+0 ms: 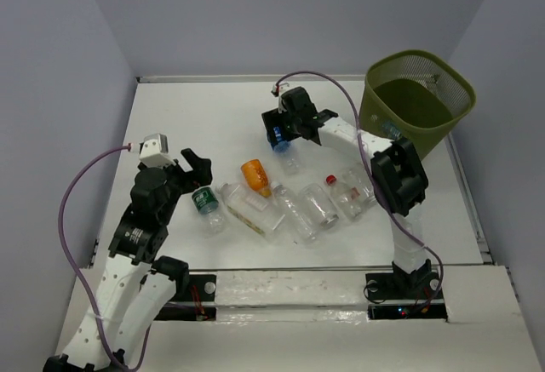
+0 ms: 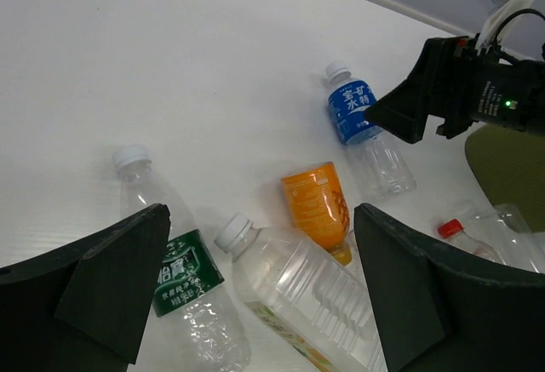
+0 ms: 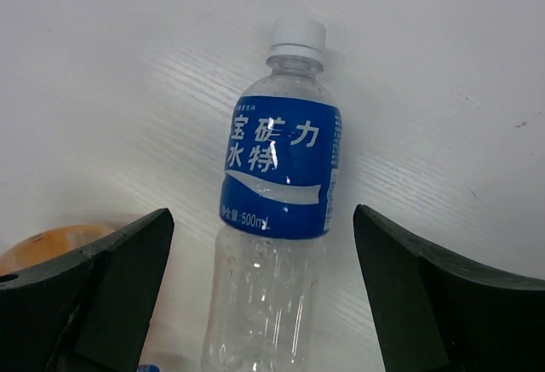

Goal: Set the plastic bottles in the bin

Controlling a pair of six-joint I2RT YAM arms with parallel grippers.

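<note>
Right gripper point(image 3: 260, 219): fingers spread wide, nothing held; hung over blue-labelled bottle point(image 3: 281, 176), which is laid flat on white table point(image 1: 196, 108). Orange bottle point(image 1: 255, 176) found near. Bin point(image 1: 456, 121) stood well apart, past arm's elbow.
Left gripper point(image 2: 260, 214): likewise opened, empty; green-labelled bottle point(image 2: 183, 274) and squarish clear bottle point(image 2: 298, 295) laid beneath, side by side.

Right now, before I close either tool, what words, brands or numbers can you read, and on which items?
"宝矿力水特": white characters on the blue-label bottle.
"500ml": small print at the foot of that same label; the characters before it are too small to read.
"怡寶": white characters on the green-label bottle.
The orange bottle carries fine print, too small to read.
Nothing else is legible.
</note>
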